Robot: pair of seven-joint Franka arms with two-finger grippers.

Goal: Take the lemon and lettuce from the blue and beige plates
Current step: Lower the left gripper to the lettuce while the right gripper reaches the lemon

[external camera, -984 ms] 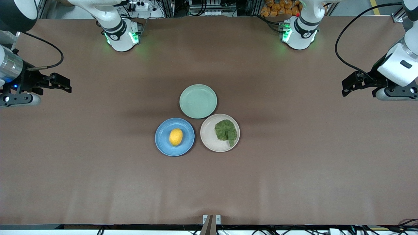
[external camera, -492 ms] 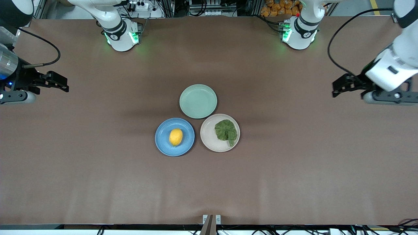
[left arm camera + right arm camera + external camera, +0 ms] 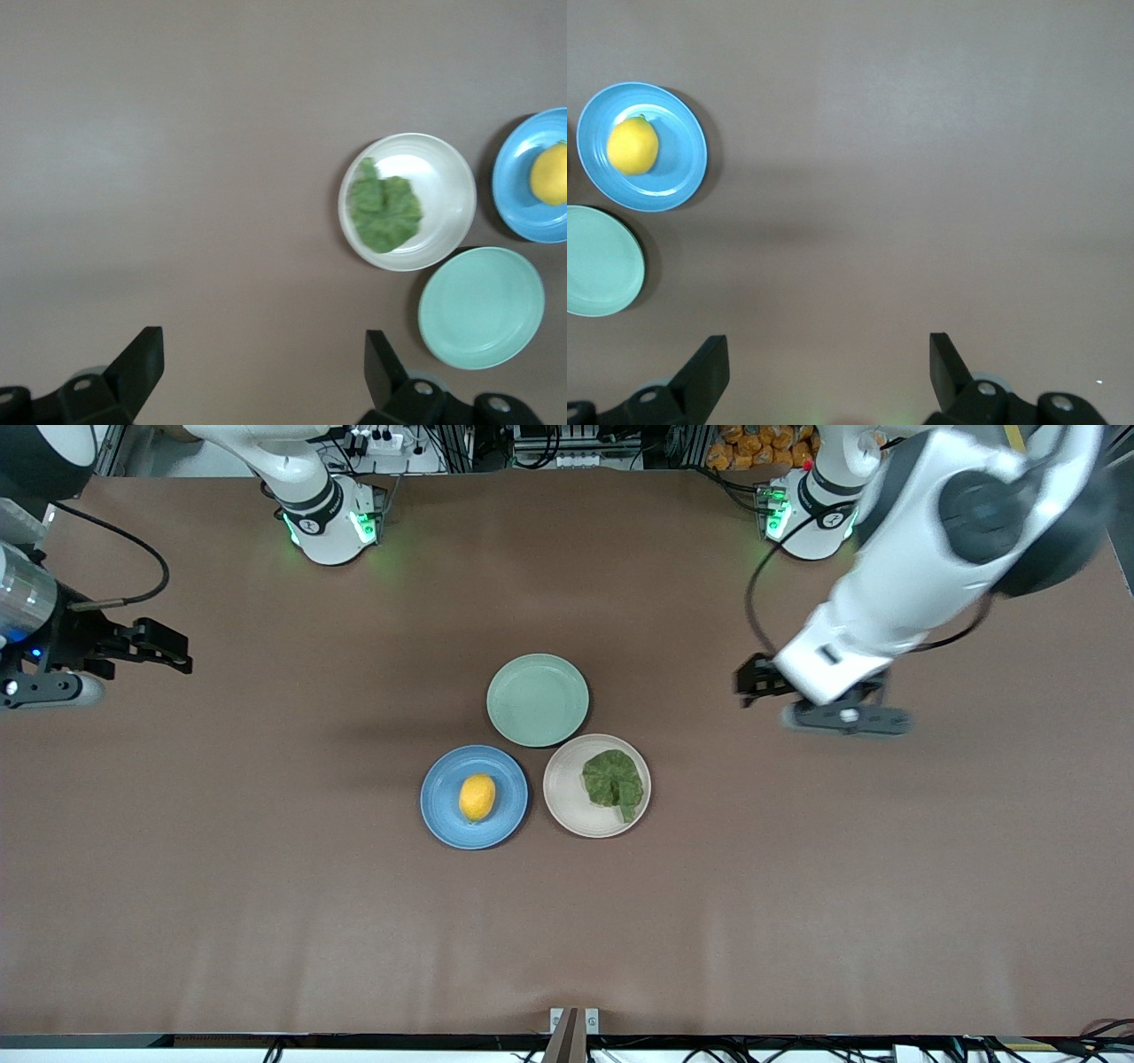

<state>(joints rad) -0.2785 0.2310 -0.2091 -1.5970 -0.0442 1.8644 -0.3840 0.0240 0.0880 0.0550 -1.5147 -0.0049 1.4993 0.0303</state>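
Note:
The yellow lemon lies on the blue plate. Beside it, toward the left arm's end, the dark green lettuce lies on the beige plate. My left gripper hangs open and empty over bare table, off the beige plate toward the left arm's end. In the left wrist view the lettuce, the beige plate and the lemon lie ahead of the left gripper. My right gripper is open and empty over the right arm's end of the table. The right wrist view shows the lemon well away from the right gripper.
An empty mint-green plate lies near both other plates, farther from the front camera. The brown table spreads wide around the three plates. Cables trail from both wrists.
The left arm has swung in from the table's end toward the plates, its gripper still open. The right gripper has hardly shifted. The lemon and lettuce have not moved.

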